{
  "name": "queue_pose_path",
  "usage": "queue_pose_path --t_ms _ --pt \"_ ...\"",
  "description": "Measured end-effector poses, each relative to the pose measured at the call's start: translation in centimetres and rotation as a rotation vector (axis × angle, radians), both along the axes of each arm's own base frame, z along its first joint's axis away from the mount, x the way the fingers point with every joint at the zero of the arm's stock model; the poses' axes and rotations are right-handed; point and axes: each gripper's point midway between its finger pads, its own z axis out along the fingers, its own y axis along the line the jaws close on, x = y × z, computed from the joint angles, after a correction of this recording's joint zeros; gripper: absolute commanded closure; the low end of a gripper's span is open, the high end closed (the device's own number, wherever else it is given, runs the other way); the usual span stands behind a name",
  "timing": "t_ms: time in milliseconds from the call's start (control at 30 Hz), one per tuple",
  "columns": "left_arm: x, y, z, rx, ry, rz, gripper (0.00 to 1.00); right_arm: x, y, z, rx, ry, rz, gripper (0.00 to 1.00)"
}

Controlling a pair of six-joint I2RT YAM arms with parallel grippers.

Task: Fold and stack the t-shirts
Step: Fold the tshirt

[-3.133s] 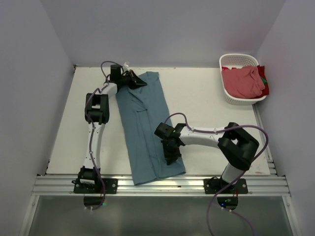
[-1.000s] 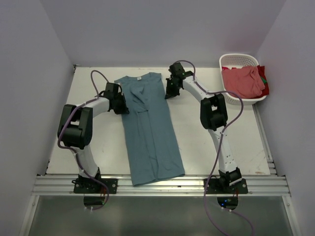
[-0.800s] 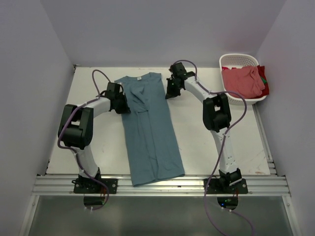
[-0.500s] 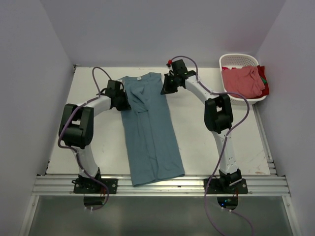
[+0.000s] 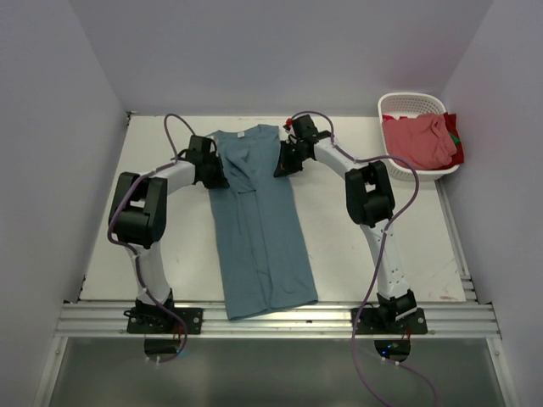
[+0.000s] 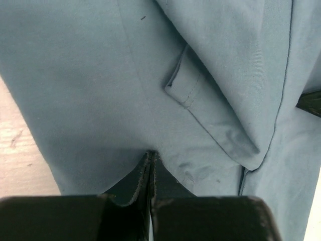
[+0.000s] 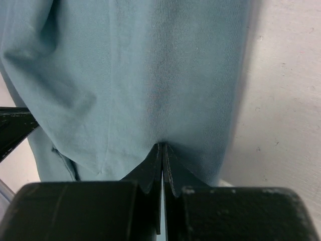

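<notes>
Overhead, at least three garments are on show. One teal shirt (image 5: 259,229) lies in a long strip, its collar end between the two grippers. The left gripper (image 6: 151,155) is clenched, its tips pressing the cloth's left edge. The right gripper (image 7: 162,146), likewise clenched, presses the right edge. One pink shirt (image 5: 414,140) sits heaped in the single white basket (image 5: 413,101), well off to the right gripper's right. One small white label (image 5: 240,134) marks the teal collar, just beyond both grippers; its print is too small to read.
</notes>
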Motion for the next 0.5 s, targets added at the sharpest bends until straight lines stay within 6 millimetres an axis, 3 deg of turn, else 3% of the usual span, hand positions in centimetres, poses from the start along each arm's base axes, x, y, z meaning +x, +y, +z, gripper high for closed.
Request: queue_pose_path --t_ms 200,500 --pt "0.8 -1.0 -0.1 -0.018 -0.005 -0.024 1.0 0.4 -0.9 0.0 -0.068 -0.022 -0.045 1.0" --pt "2.1 -4.6 0.1 -0.068 -0.024 -0.117 1.0 0.0 -5.0 -0.1 -0.262 -0.043 -0.166 1.0"
